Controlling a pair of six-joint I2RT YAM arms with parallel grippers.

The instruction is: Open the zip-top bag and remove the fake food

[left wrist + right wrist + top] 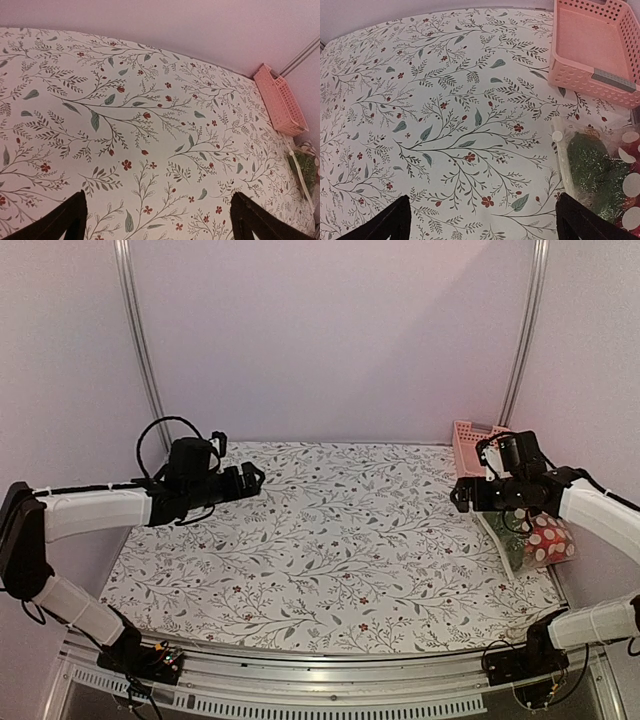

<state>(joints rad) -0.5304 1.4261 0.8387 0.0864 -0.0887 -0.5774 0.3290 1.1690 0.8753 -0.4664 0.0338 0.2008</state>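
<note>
Top external view: left pincer (252, 480) is hovering wide open and empty above the floral worktop (340, 540). Right pincer (462, 498) is hanging equally spread, holding nothing, beside the pink basket (468, 445) and the zip-top bag (522, 552), which is lying at the right edge with fake food (548, 538) inside.

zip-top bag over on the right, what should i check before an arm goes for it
1. Left gripper open and empty: ok.
2. Right gripper open and empty: ok.
3. Clear crinkly zip-top bag lying on the floral-patterned table, just nearer than the pink slatted plastic basket: ok.
4. Green and red plastic fake food inside the bag: ok.
5. Bag lined up with the right gripper: not ok, it sits off at the right edge of the right wrist view.
6. Zip strip sealed or already parted: cannot tell.
</note>
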